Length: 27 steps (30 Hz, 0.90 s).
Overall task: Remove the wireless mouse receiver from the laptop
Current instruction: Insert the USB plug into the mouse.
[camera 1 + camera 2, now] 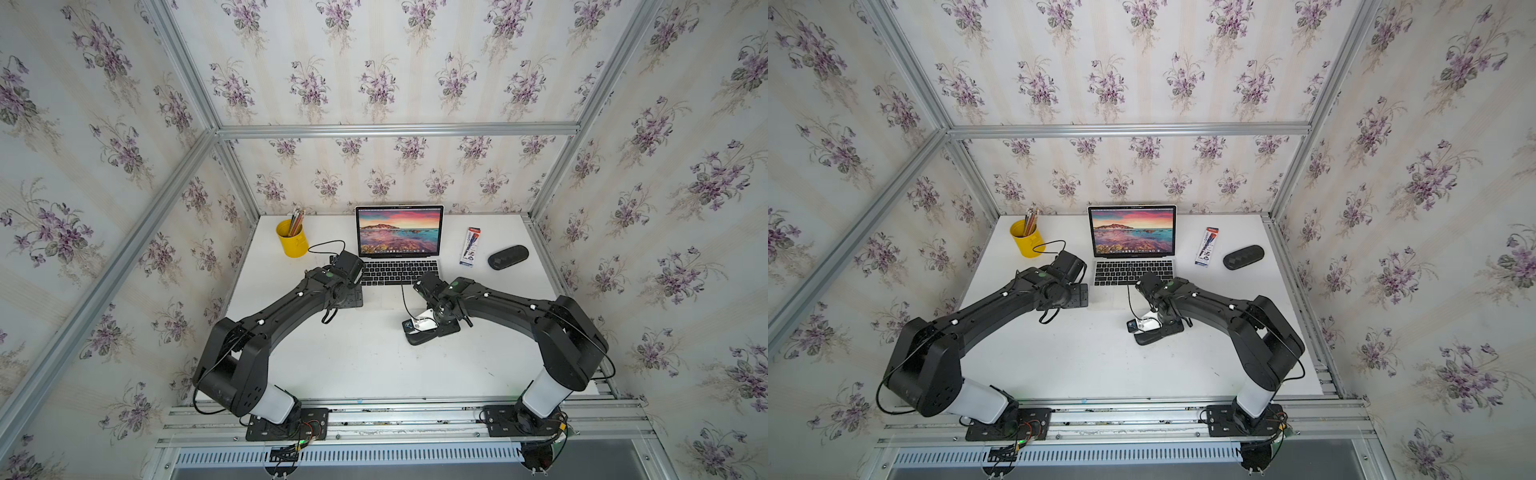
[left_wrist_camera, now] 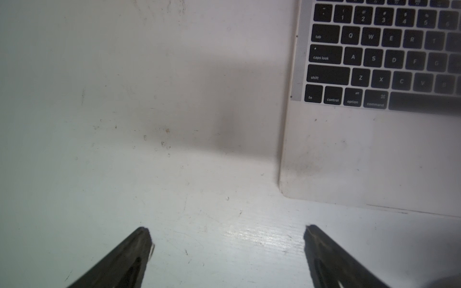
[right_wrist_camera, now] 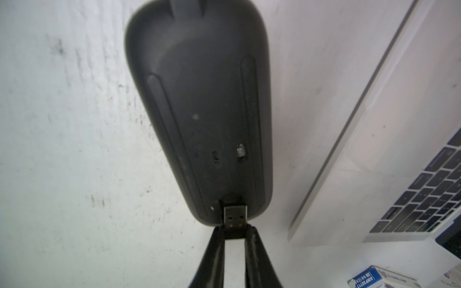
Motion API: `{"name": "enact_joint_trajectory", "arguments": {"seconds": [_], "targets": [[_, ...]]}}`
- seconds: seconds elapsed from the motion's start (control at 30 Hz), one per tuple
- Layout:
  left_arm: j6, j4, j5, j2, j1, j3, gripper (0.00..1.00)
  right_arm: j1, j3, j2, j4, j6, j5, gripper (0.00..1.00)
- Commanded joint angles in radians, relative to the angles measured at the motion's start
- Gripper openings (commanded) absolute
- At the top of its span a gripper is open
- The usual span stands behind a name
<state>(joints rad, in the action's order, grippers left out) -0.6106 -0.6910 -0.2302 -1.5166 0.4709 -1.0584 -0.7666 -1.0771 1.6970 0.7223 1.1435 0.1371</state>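
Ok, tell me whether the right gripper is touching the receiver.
Touching. The right wrist view shows the right gripper shut on the wireless mouse receiver, a fingertip pressed against each side of its black end, with no gap.

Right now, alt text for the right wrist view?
The right gripper pinches the wireless mouse receiver, metal plug at a notch in the end of the black mouse, underside up on the table. The laptop sits beside it.

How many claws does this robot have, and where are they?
2. The left claw hangs open over the table beside the laptop; the right claw pinches the tiny mouse receiver at the end of the upturned mouse.
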Motion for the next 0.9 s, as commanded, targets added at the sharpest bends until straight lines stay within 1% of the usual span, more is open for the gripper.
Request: {"name": "enact_joint_trajectory", "arguments": {"seconds": [0.0,0.5,0.63,0.87], "targets": [[0.001,0.010,-0.007,0.003,-0.001,0.001,0.99,0.000,-0.006,0.006,0.013,-0.010,-0.010,0.00],[0.004,0.012,-0.007,-0.002,-0.001,0.000,0.99,-0.001,-0.010,0.015,0.028,-0.009,-0.005,0.00],[0.003,0.012,-0.007,-0.003,-0.001,0.000,0.99,-0.002,-0.011,0.019,0.035,-0.010,0.001,0.03],[0.005,0.012,-0.009,-0.003,-0.001,0.002,0.99,-0.005,-0.014,0.024,0.038,-0.013,0.004,0.04]]}}
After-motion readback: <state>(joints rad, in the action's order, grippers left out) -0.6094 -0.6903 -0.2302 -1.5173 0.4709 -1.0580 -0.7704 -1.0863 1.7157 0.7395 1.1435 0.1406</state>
